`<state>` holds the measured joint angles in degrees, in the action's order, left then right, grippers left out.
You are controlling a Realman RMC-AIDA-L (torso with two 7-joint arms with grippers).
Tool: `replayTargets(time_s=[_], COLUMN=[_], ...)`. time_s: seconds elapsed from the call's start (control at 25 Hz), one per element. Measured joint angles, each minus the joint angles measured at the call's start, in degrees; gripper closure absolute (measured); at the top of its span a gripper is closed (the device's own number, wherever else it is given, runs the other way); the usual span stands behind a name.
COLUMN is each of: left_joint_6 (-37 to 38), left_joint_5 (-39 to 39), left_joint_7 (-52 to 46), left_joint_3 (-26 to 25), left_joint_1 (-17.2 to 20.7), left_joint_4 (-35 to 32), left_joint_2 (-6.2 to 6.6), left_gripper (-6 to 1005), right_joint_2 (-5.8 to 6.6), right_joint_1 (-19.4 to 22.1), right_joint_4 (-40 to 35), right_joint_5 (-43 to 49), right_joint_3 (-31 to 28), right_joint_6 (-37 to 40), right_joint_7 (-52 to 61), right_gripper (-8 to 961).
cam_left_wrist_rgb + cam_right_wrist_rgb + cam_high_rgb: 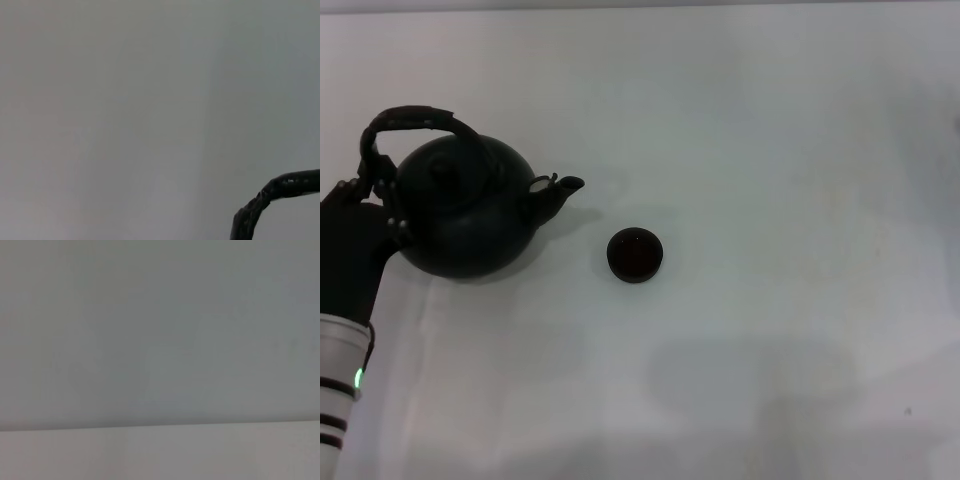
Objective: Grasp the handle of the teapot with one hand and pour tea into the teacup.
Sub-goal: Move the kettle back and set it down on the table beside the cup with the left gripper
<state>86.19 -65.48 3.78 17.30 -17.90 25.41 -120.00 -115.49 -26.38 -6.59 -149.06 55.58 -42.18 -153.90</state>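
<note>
The round black teapot (465, 215) stands upright on the white table (770, 200) at the left, its short spout (560, 190) pointing right towards the teacup. Its arched handle (410, 120) rises over the lid, and a piece of the handle also shows in the left wrist view (280, 187). The tiny dark teacup (635, 254) sits on the table a little to the right of the spout. My left gripper (368, 205) is against the left side of the teapot, by the lower end of the handle. My right gripper is out of view.
The left arm (342, 370) comes in from the lower left corner of the head view. The right wrist view shows only a plain pale surface (160, 340) with a straight edge across it.
</note>
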Motion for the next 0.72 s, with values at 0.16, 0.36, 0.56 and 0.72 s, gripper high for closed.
replayTargets(time_s=[0.16, 0.36, 0.56, 0.72], left_joint_6=[-1.6, -1.8, -1.8, -2.1], left_joint_5=[0.0, -0.1, 0.1, 0.2], left_joint_7=[0.0, 0.0, 0.0, 0.0], left_joint_3=[0.0, 0.0, 0.0, 0.0], left_joint_1=[-0.1, -0.1, -0.1, -0.1], left_joint_4=[-0.2, -0.2, -0.2, -0.2], left_joint_2=[0.03, 0.03, 0.03, 0.03], left_gripper=[897, 894, 892, 890], right_joint_2=[0.0, 0.0, 0.0, 0.0], right_joint_1=[0.0, 0.1, 0.1, 0.0], right_joint_4=[0.1, 0.1, 0.1, 0.0], right_joint_5=[0.1, 0.1, 0.1, 0.1], right_joint_3=[-0.8, -0.9, -0.9, -0.9], right_joint_6=[0.0, 0.0, 0.0, 0.0], right_joint_7=[-0.1, -0.1, -0.1, -0.1], right_gripper=[108, 108, 108, 108])
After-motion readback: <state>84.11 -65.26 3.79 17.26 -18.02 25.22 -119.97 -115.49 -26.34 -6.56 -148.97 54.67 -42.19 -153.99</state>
